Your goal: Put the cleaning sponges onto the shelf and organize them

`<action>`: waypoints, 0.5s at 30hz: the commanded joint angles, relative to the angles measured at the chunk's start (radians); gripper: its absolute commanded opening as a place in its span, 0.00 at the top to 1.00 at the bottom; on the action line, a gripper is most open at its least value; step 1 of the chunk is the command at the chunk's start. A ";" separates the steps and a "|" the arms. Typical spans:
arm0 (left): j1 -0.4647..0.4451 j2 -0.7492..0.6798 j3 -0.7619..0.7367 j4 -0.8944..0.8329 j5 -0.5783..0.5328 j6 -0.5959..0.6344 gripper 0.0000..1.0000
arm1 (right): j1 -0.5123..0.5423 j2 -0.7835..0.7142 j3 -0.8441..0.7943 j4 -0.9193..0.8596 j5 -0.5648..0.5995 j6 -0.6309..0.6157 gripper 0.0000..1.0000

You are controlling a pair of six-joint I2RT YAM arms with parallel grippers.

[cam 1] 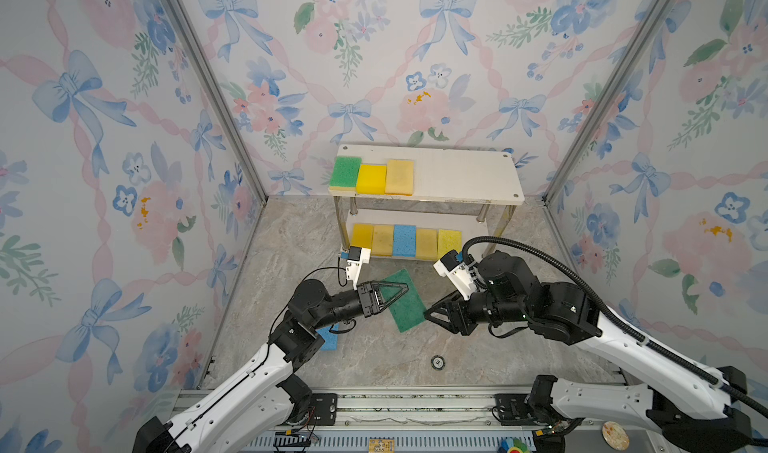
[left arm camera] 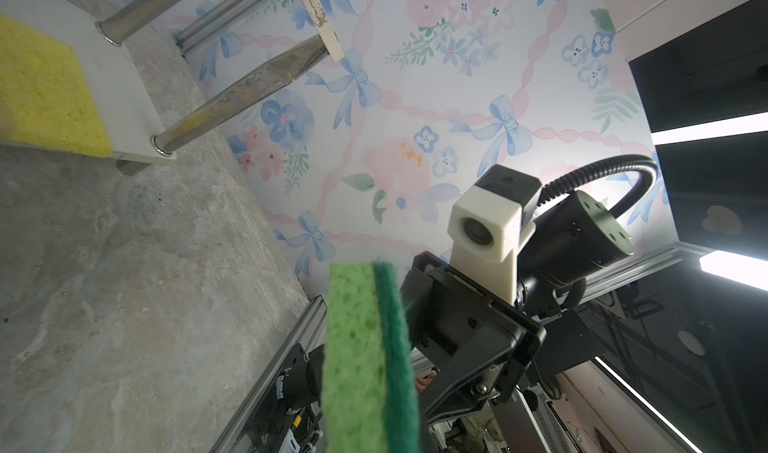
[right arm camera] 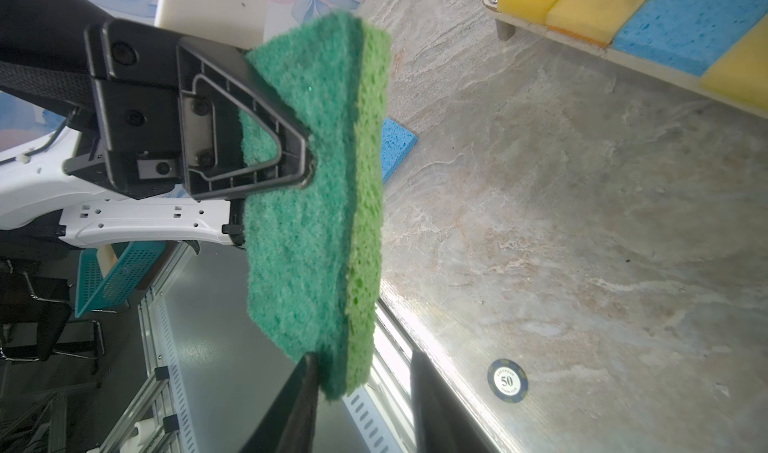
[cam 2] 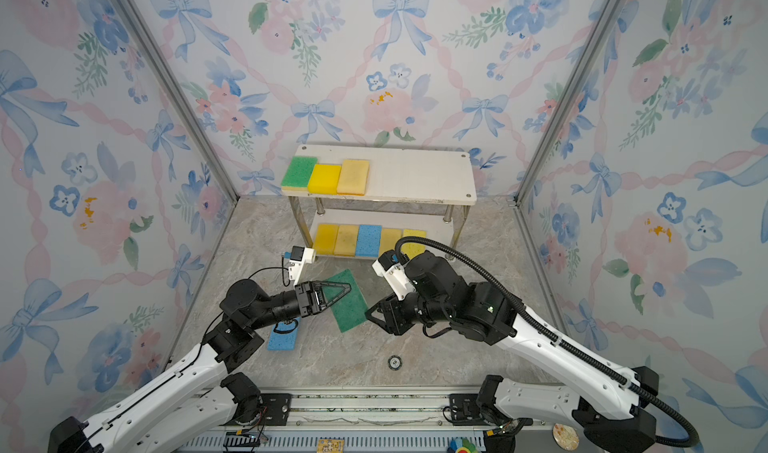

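My left gripper (cam 1: 406, 290) is shut on a green-faced scourer sponge (cam 1: 405, 305), which it holds up on edge above the floor in front of the shelf (cam 1: 465, 176). In the right wrist view the left finger presses on the dark green face (right arm camera: 307, 230). My right gripper (right arm camera: 361, 359) is open around the sponge's lower end. One finger touches the green face and the other stands apart. Three sponges lie on the top board: green (cam 1: 345, 171), yellow (cam 1: 371, 178), tan (cam 1: 400, 176). Several more fill the lower board (cam 1: 405, 241). A blue sponge (cam 2: 282, 336) lies on the floor under my left arm.
A small round black-and-white disc (cam 1: 437, 362) lies on the marble floor near the front rail. The right half of the top board (cam 2: 419, 176) is bare. Floral walls close in the back and both sides. The chrome legs (left arm camera: 232, 97) stand at the shelf's corners.
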 commanded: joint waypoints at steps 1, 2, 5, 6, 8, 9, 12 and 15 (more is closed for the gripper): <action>0.004 -0.007 0.000 0.016 0.021 -0.005 0.98 | 0.009 0.011 0.025 0.003 0.019 -0.009 0.63; 0.004 -0.006 0.000 0.017 0.021 -0.005 0.98 | 0.010 0.014 0.025 0.007 0.019 -0.008 0.64; 0.004 -0.007 -0.001 0.017 0.021 -0.007 0.98 | 0.012 0.022 0.024 0.026 0.007 -0.002 0.67; 0.003 -0.008 0.001 0.017 0.020 -0.007 0.98 | 0.012 0.025 0.024 0.031 0.004 0.000 0.68; 0.004 -0.009 0.000 0.016 0.021 -0.009 0.98 | 0.017 0.033 0.028 0.036 0.000 -0.001 0.70; 0.004 -0.008 0.000 0.016 0.021 -0.009 0.98 | 0.020 0.037 0.030 0.037 0.000 0.000 0.71; 0.004 -0.009 -0.002 0.016 0.020 -0.010 0.98 | 0.025 0.044 0.032 0.041 -0.002 0.000 0.73; 0.004 -0.007 -0.001 0.016 0.020 -0.010 0.98 | 0.029 0.048 0.032 0.046 -0.004 0.004 0.77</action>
